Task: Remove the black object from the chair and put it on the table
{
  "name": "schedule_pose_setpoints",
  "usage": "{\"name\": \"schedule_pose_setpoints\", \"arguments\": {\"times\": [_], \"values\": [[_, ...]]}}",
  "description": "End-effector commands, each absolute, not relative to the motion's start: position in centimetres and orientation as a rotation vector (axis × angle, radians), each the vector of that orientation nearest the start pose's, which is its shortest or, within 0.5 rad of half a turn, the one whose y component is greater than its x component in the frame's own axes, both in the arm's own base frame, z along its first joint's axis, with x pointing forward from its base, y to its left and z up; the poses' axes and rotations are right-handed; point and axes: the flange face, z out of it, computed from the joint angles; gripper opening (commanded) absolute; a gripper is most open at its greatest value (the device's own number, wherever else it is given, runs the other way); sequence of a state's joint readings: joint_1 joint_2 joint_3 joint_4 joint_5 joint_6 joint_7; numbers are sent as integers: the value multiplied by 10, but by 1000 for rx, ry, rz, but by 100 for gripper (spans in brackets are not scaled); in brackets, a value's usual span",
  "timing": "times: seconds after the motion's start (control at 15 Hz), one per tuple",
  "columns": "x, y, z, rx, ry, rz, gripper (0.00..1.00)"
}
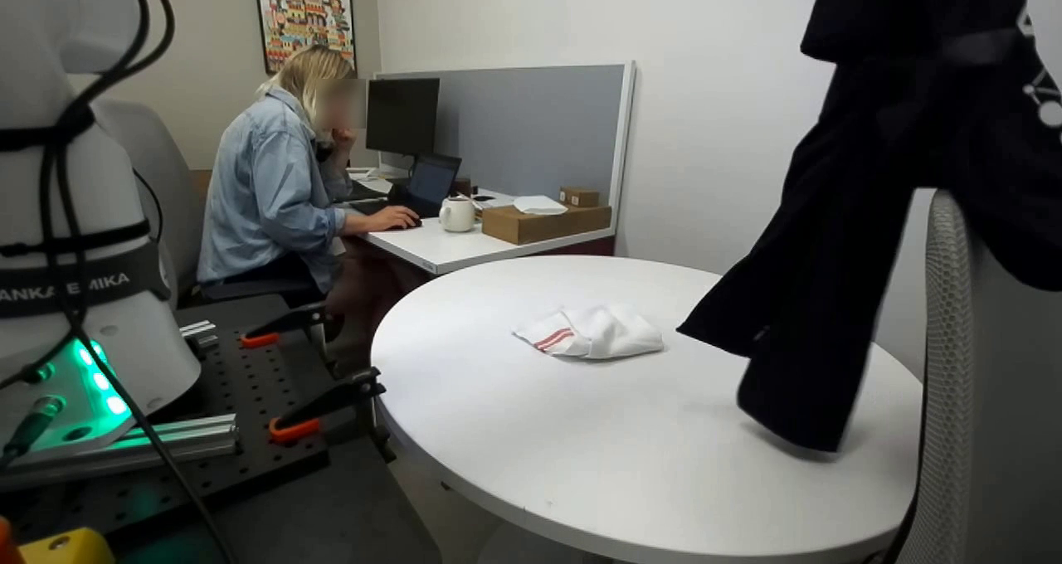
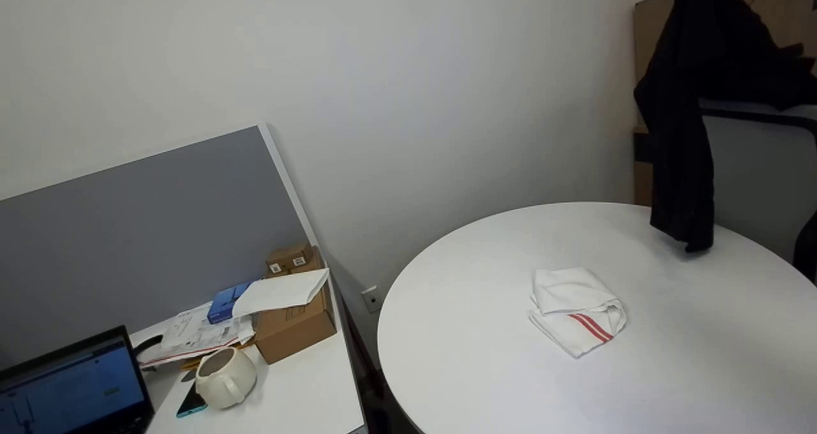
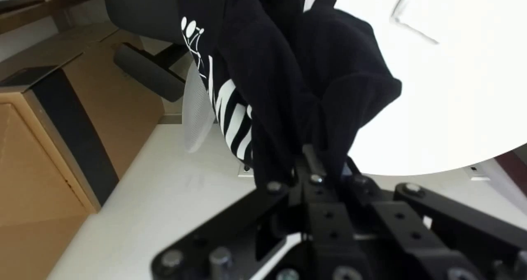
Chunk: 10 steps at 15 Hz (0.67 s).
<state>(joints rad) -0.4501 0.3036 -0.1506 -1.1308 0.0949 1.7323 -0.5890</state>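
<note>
At nine o'clock in an exterior view stands the white robot arm, green lights glowing at its base. To its right, at ten o'clock, a blond person dressed in light blue sits at a white desk; along it come a monitor, a laptop, a white mug and a brown box, with a grey partition behind. A round white table spreads from the middle toward five o'clock, and on it lies a folded white cloth with red stripes. Farther right, at three o'clock, the black garment, the object of the task, hangs over the table; whether its lower hem touches the tabletop is hard to tell. In both exterior views it also overlaps the top of the chair, at three o'clock here; whether it rests there is unclear. In the wrist view, a cardboard carton with a black band is at nine o'clock, the garment, printed in white, fills the middle up to twelve, and at five the gripper has its fingers clenched on the dark cloth of that garment.
</note>
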Motion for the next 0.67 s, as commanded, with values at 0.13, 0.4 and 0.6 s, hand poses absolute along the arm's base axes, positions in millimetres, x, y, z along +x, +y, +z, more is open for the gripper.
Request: {"name": "schedule_pose_setpoints", "arguments": {"times": [0.13,0.4,0.6], "values": [[567,-275,748,-3212,-103,-564,1],[583,-233,758,-3202,-184,-572,1],[598,-218,749,-3211,-236,-557,1]]}}
